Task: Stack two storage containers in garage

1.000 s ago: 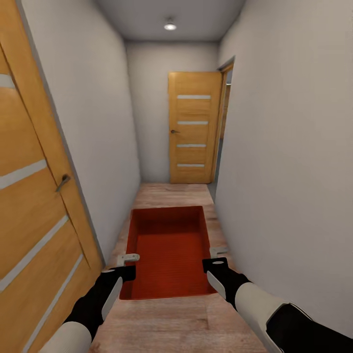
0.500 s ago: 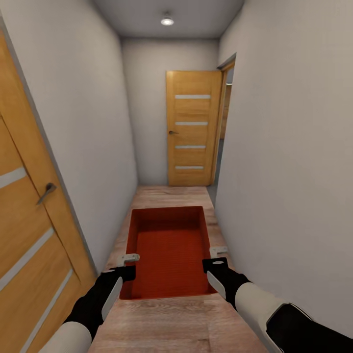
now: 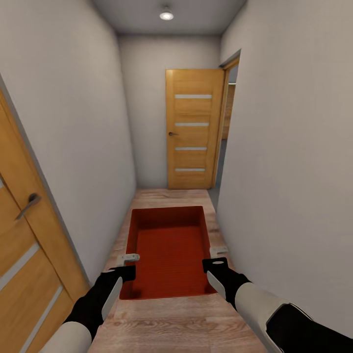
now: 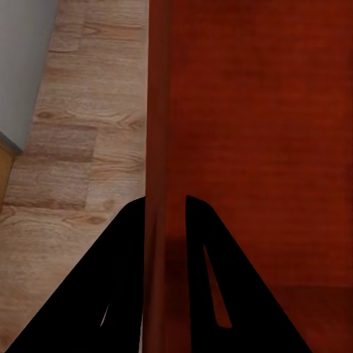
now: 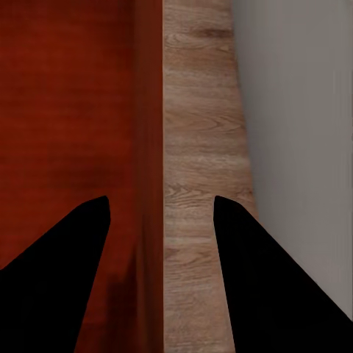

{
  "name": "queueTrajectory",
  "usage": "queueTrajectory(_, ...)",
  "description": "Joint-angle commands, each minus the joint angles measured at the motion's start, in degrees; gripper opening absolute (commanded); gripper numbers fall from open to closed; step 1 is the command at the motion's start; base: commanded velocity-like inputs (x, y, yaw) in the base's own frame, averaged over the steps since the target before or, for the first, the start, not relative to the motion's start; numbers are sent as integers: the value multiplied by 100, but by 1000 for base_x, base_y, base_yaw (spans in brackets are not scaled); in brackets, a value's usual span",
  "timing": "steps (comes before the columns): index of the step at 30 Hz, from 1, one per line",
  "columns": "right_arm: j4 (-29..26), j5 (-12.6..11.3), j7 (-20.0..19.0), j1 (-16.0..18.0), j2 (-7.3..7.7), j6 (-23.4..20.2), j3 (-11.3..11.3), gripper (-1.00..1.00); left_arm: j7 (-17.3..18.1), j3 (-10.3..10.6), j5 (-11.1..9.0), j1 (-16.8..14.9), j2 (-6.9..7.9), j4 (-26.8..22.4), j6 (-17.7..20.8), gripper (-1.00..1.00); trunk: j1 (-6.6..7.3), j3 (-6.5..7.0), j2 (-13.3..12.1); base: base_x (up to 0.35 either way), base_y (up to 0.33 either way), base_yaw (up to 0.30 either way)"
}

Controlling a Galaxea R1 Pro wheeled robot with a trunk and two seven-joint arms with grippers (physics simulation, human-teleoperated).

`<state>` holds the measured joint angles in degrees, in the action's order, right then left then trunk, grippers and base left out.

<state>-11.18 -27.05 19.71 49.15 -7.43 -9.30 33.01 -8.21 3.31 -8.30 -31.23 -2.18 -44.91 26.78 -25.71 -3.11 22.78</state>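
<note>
Two grippers, left (image 3: 128,264) pinching one side wall and right (image 3: 216,259) straddling the other, spread wider, risk dropping the storage container (image 3: 169,250) if it clips the narrow corridor's walls.

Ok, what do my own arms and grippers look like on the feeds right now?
Both forearms are white shells running into black wrist sections. The left gripper and right gripper have black bases with pale grey-white fingers. In the wrist views the fingers show as plain black tapered wedges. No cables or markings visible.
</note>
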Motion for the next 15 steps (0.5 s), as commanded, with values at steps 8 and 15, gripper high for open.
queueTrajectory(8, 2, -246, -73, 5, 5, -29, 193, -100, -85, 21, 153, -5, 25, -18, -68, -100, -7, -14, 14, 322, 0, 0)
queueTrajectory(15, 2, -232, -74, 5, 5, -36, 194, -100, -85, 21, 151, -6, 25, -18, -68, -100, -7, -14, 14, 322, 0, 0)
